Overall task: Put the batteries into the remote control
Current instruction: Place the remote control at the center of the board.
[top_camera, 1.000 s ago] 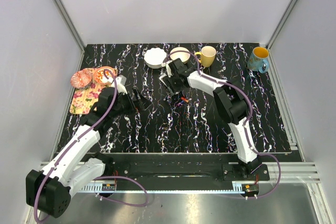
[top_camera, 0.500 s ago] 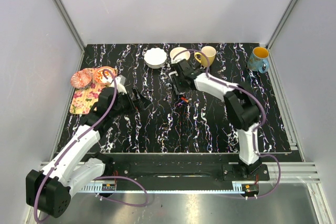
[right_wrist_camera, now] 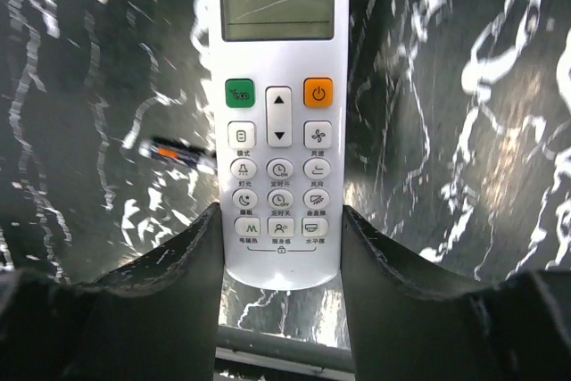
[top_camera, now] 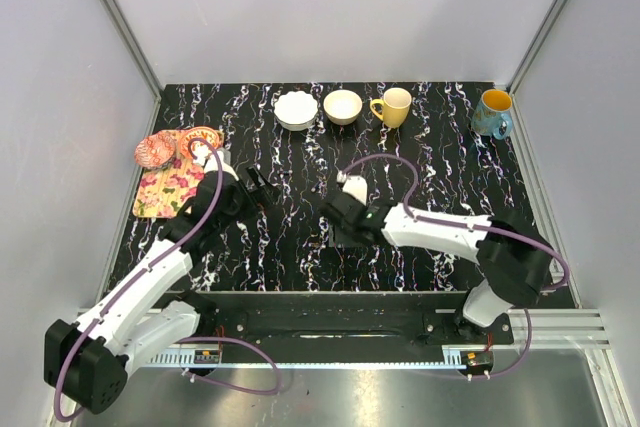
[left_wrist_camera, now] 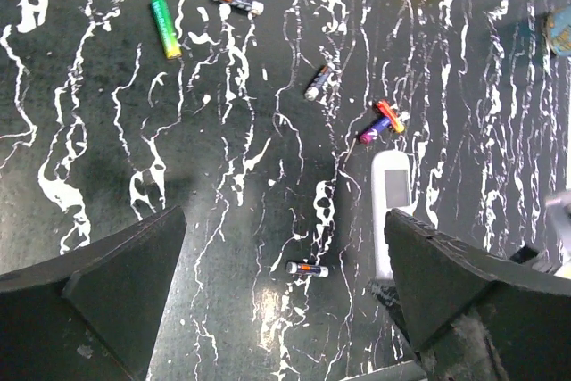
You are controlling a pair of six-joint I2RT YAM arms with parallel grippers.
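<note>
Fig.: R claw (right_wrist_camera: 281, 214) clamped on both sides of remote (right_wrist_camera: 278, 60) at its button end, keys up, display end pointing away from wrist. L claw (left_wrist_camera: 284, 213) fully spread, nothing betw. fingers, hovering over black marbled table (left_wrist_camera: 107, 158). Six batteries (left_wrist_camera: 318, 81) lie loose on table. The red/purple pair (left_wrist_camera: 382, 122) is just past remote's display end, and one lies beside remote nr. R claw.

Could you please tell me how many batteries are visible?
6, in the left wrist view: a green battery and an orange-banded battery at upper left, a dark battery mid-frame, a red battery crossing a purple battery above the remote control, a sixth battery beside it. More may be hidden.
</note>
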